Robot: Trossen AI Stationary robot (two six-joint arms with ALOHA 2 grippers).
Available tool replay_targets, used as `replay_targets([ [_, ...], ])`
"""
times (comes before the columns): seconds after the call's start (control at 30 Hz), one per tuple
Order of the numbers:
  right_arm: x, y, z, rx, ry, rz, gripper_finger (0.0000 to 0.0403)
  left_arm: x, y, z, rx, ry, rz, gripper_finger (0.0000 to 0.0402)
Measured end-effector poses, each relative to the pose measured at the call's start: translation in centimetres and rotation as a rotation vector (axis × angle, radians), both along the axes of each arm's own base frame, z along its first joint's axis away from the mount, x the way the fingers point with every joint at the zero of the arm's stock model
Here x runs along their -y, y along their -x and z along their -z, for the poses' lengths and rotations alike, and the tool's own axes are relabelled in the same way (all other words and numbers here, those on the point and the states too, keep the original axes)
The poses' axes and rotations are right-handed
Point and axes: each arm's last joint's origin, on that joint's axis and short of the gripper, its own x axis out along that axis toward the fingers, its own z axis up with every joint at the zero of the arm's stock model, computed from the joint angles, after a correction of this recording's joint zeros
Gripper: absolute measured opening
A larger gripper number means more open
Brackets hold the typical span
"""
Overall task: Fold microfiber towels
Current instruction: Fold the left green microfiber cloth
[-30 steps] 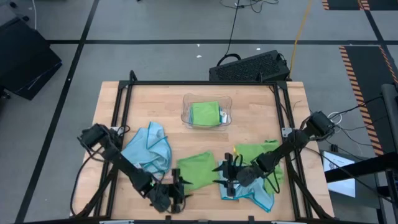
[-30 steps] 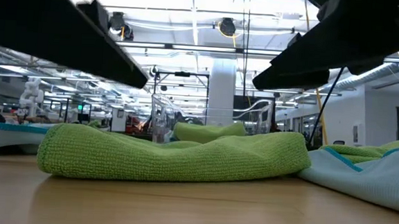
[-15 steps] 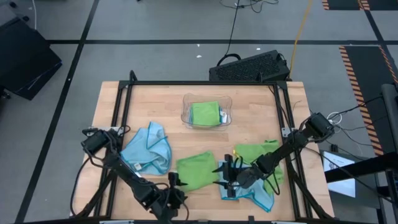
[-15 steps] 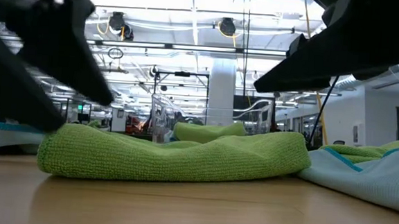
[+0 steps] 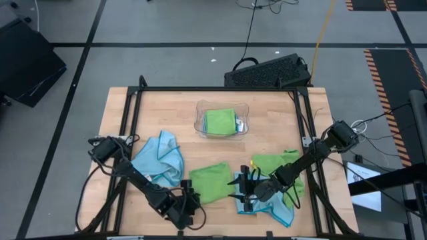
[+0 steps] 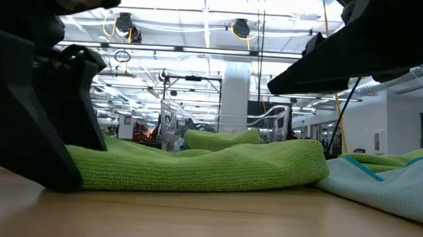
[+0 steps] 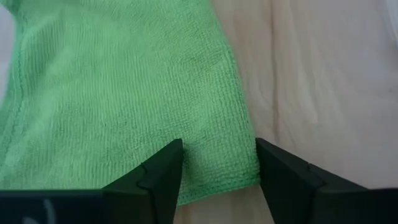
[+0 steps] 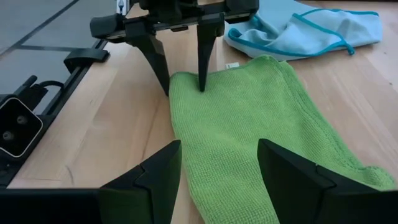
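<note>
Left end effector [image 7: 219,163] straddles the near-left corner of the folded green towel [image 7: 118,93], fingers spread; right end effector [image 8: 219,163] hovers spread at its right end

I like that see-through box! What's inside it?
Inside the clear plastic tray lies a folded lime green towel with a small white tag. Anything beneath that towel is hidden.

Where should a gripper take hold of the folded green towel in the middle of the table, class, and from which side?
Grip the folded green towel at a near corner, coming from the table's front edge. Its edge there lies flat and free on the wood; the left gripper already straddles that corner, open, while the right gripper waits at the other end.
</note>
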Motion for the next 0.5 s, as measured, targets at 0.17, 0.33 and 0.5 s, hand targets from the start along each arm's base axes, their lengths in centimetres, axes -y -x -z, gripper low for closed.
replay_targets([
  [0.17, 0.00, 0.00, 0.00, 0.000, 0.000, 0.000, 0.0203, -0.47, 0.28, 0.48, -0.013, 0.003, -0.013, 0.0198],
  [0.33, -0.02, 0.01, 0.00, -0.001, -0.005, 0.001, 0.0203, -0.56, 0.40, 0.66, -0.024, -0.008, 0.002, 0.0143],
  [0.5, -0.41, 0.26, 0.01, -0.001, 0.000, -0.016, 0.0203, -1.02, 0.27, 0.67, -0.039, -0.032, 0.008, 0.0030],
])
